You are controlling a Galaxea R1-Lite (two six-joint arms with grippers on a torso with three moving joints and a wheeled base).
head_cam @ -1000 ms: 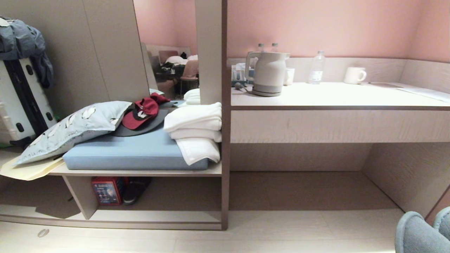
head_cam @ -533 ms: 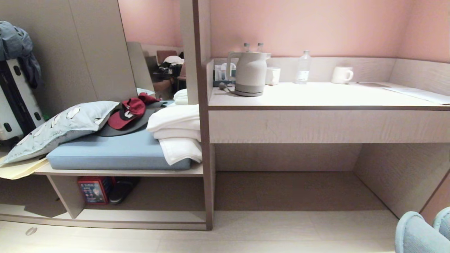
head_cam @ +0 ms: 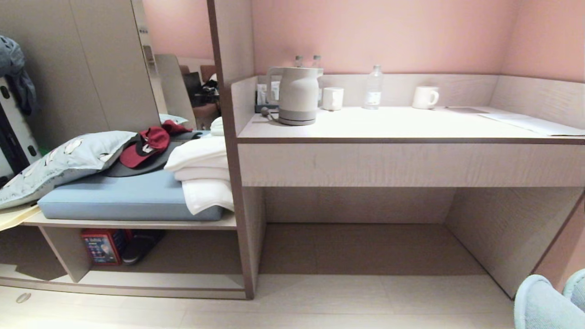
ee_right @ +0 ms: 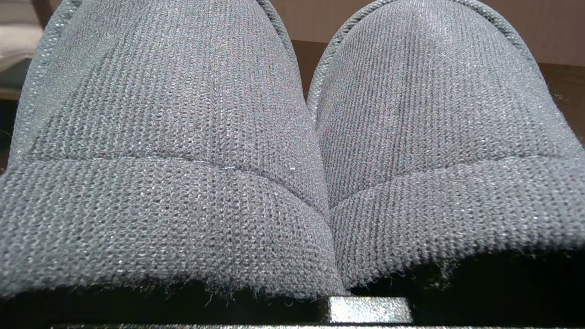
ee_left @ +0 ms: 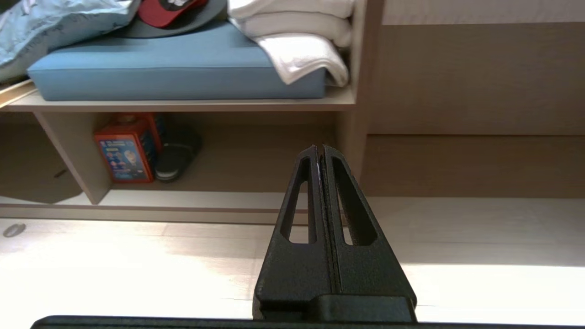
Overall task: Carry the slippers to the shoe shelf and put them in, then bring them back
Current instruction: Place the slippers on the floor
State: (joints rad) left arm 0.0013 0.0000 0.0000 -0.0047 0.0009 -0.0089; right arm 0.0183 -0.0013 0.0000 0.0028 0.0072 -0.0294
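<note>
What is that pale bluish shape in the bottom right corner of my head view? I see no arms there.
Observer: A pair of grey knitted fabric slippers; the right wrist view shows both, side by side and touching.
Operator: And the left arm?
Observer: Its black claw is shut and empty, above the pale floor.
Operator: Facing what?
Observer: The low beige shoe shelf, near its right upright.
</note>
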